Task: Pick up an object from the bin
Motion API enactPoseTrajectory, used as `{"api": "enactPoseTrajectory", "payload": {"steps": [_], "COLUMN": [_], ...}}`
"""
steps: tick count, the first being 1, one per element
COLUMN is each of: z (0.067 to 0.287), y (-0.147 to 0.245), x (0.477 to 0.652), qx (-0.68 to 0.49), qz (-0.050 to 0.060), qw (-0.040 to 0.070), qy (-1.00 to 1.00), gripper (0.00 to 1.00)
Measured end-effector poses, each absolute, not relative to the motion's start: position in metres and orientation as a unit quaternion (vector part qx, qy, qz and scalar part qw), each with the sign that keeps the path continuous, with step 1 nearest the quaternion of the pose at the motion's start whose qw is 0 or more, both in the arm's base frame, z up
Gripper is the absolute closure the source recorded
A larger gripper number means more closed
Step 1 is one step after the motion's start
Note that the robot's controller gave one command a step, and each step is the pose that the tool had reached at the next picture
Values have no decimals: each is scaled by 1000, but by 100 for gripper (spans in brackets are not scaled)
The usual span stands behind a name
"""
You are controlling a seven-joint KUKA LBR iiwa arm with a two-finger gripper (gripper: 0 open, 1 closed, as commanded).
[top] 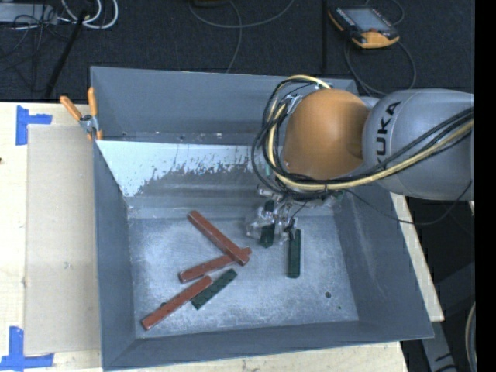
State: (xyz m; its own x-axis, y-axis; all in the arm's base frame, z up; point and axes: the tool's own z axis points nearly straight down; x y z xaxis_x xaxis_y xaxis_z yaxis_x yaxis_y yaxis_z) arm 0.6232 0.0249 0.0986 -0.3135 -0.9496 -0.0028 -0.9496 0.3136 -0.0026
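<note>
Dark green bar: lies flat, long axis near-far.

gripper low, straight down

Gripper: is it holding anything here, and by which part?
It cannot be told. The gripper sits low over the bin floor, right beside the upper end of a dark green bar.
</note>
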Motion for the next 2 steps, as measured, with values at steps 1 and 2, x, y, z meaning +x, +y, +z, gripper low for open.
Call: {"api": "enactPoseTrajectory", "payload": {"steps": [1,2], "z": [170,197], "y": [26,28], "x": [625,626], "qx": [-583,-580], "qz": [-1,0], "qw": [3,2], "qy": [812,815], "gripper": [100,100]}}
